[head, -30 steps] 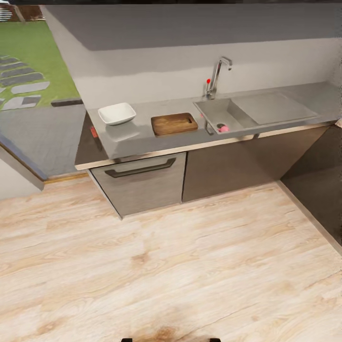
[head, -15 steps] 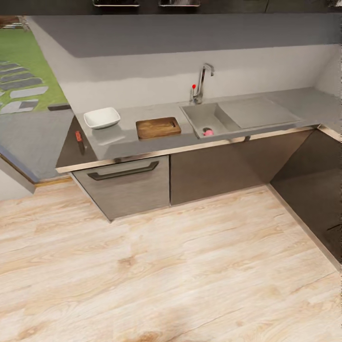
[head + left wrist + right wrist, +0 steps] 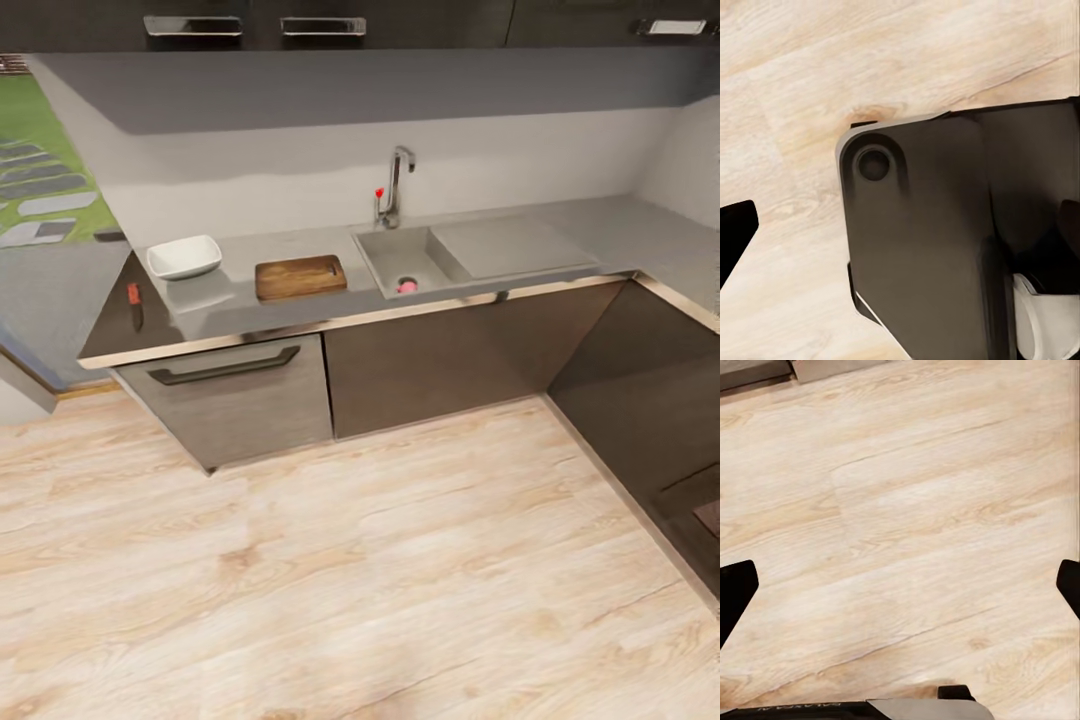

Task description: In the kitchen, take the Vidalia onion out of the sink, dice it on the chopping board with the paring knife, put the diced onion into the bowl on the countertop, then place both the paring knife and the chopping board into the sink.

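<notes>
While the desk [image 3: 230,300] stands across the wood floor [image 3: 350,560] | paring knife [image 3: 133,294] at its far left end | white bowl [image 3: 184,256] | chopping board [image 3: 300,277] just beside the sink [image 3: 395,262] | Vidalia onion [image 3: 407,286] in the basin near the drain | left end effector [image 3: 900,225] and right end effector [image 3: 900,577]: fingertips at the frame edges, spread wide, holding nothing.

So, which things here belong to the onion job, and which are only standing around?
Job: Vidalia onion, sink, chopping board, paring knife, bowl, countertop.
Not needed: tap, drawer handle, wooden floor.
</notes>
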